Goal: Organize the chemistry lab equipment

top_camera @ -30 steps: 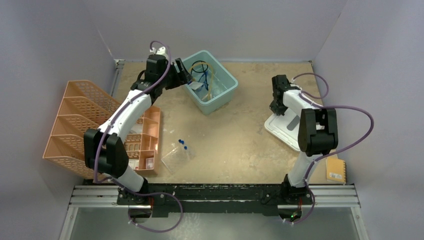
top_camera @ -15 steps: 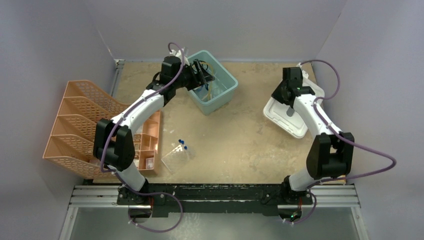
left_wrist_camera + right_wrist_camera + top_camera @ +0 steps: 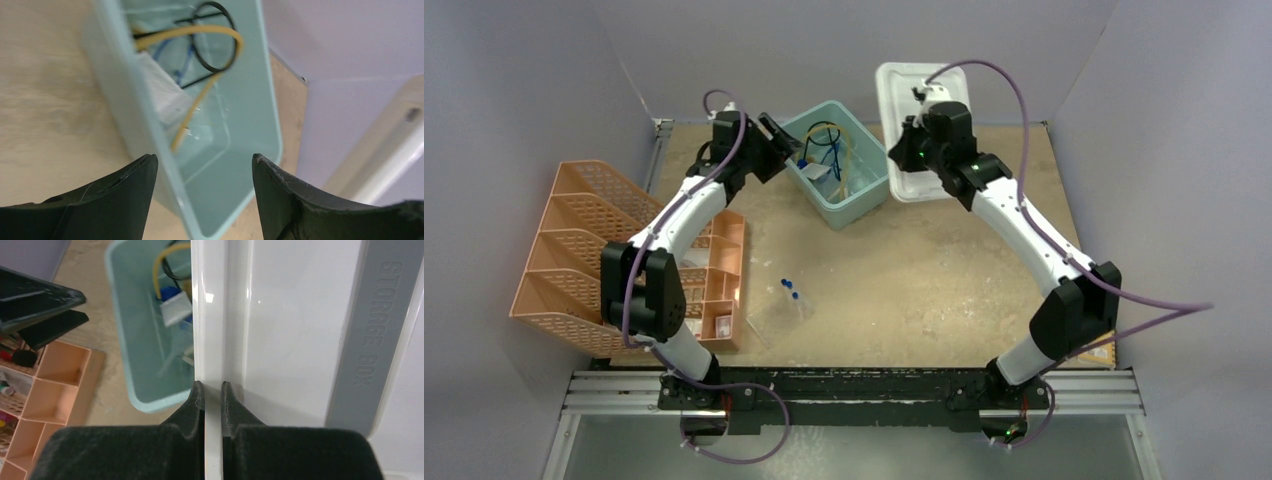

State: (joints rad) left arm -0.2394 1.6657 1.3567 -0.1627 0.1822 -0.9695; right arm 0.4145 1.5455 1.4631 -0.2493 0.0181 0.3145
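Top external view: the right fingers (image 3: 911, 150) are pinched almost shut on 1 thin edge of the white lid (image 3: 914, 85). The lid hangs in the air, just beside the far right side of the green bin (image 3: 864, 203). The left fingers (image 3: 776, 135) are wide open and hold nothing. They hover just beside the left edge of the bin. In the left wrist view the bin's wall shows between them, and I cannot tell if they touch it.

Inside the bin lie a yellow hose (image 3: 200, 28), a black wire ring, blue glasses (image 3: 829, 152) and something white. The clear rack (image 3: 779, 315) with its blue-capped tubes (image 3: 789, 290) is out on the tabletop (image 3: 944, 270), well in front of the bin.

Here is what I think could go wrong:

- The lid is big and is only held by its rim, so it could slip or swing and fall.
- If the lid comes down crooked, it could hit the bin's edge and push the bin away.
- The hose curls up high, so it could poke up and stop the lid from sitting flat.
- The left fingers are very close to the bin, so the lid could bump them.
- If the lid goes on now, the rack and tubes get left outside the bin.
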